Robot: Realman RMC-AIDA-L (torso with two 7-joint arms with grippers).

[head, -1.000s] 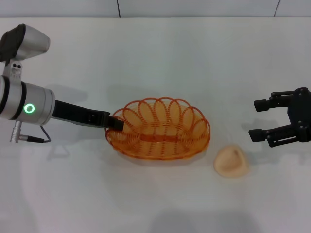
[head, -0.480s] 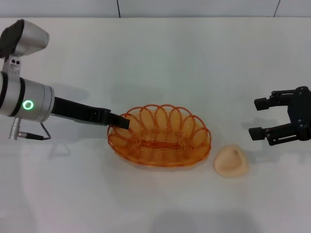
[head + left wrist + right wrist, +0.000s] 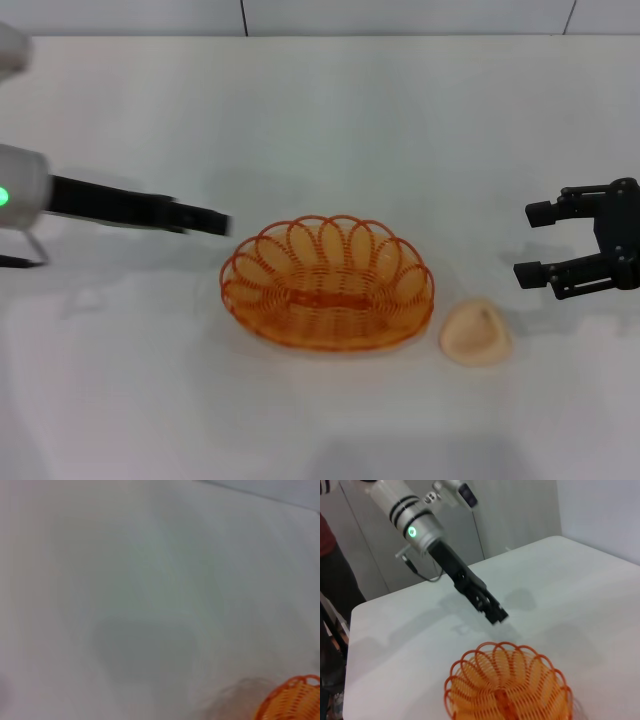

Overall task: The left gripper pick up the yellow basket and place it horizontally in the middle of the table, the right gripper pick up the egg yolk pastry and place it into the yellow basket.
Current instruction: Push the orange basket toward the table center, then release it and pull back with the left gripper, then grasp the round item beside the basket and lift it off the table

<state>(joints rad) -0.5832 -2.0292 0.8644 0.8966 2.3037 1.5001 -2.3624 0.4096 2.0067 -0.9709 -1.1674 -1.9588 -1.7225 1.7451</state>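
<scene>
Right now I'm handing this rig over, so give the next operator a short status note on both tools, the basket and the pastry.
Left tool: holds nothing, in the air off the basket's left end; open or shut can't be told.
Right tool: open, empty, at the table's right side, just beyond the pastry.
Yellow basket: lying lengthwise mid-table, nothing in it.
Egg yolk pastry: on the table just right of the basket, untouched.
Done: basket placed and let go.
Left: right tool picks up the pastry and puts it in the basket.

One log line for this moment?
yellow basket on table, released | left gripper clear of rim | egg yolk pastry beside basket | right gripper open, idle
</scene>
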